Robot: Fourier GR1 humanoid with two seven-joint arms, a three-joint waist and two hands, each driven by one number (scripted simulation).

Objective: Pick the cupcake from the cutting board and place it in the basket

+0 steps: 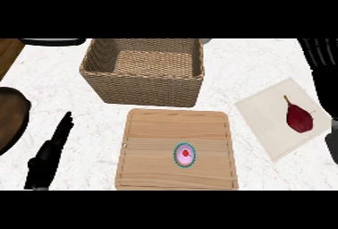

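Left hand point(45, 157): lower left of the head view, seen edge-on, fingers straight and pointing up-view | Right hand point(323, 89): along the right edge, fingers up and relaxed, resting | Right forearm point(332, 150): grey, mostly cut off by the edge.

Cupcake point(185, 154): small, seen from above; teal frilled wrapper, pink icing, red spot at the centre. It stands upright on the cutting board, in the near half and slightly right of the middle. Cutting board point(171, 125): light wood, near-square, with rounded corners and a groove near the edge, lying flat. Basket point(145, 91): tan woven wicker, rectangular and open-topped, standing upright just beyond the board's far edge.
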